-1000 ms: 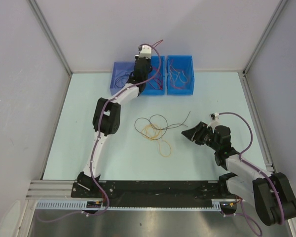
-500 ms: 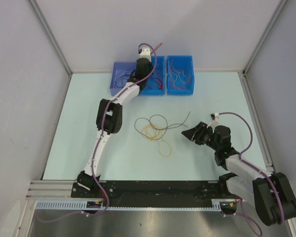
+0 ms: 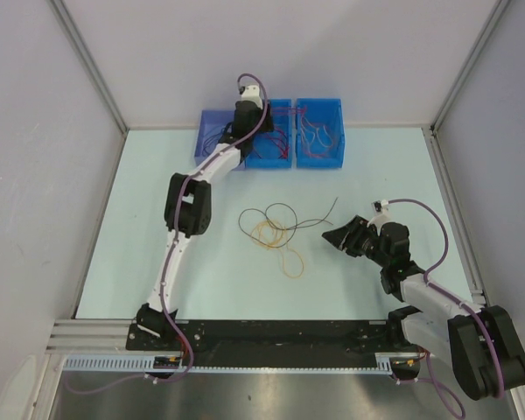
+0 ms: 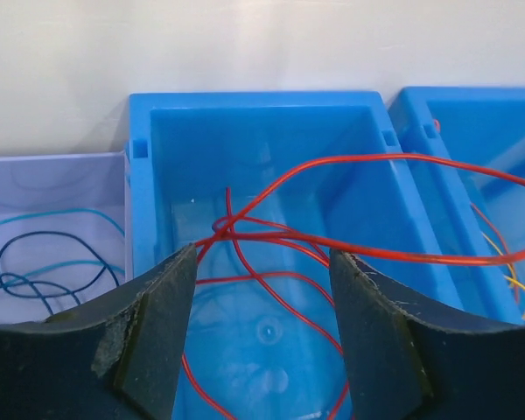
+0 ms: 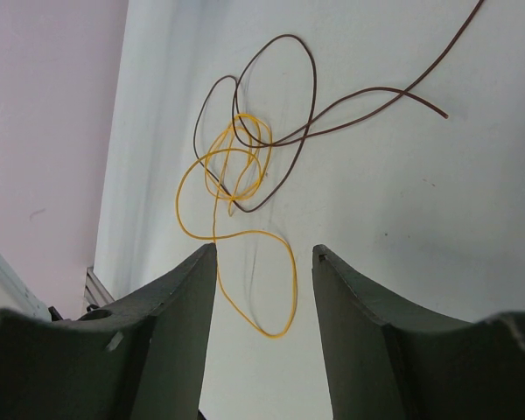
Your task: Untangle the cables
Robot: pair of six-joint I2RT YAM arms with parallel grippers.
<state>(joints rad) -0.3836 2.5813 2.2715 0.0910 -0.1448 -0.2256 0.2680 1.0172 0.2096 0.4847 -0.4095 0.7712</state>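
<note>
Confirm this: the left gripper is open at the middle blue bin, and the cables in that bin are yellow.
Wrong on colour: the left gripper is open at the middle blue bin, but the cables in it are red, not yellow. The left wrist view shows it.

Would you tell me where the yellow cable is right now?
In the top view, the yellow cable lies mid-table, tangled with the black cable, just left of the right gripper.

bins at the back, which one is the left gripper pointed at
The middle bin, holding red wires; the paler bin beside it holds blue and dark wires.
</note>
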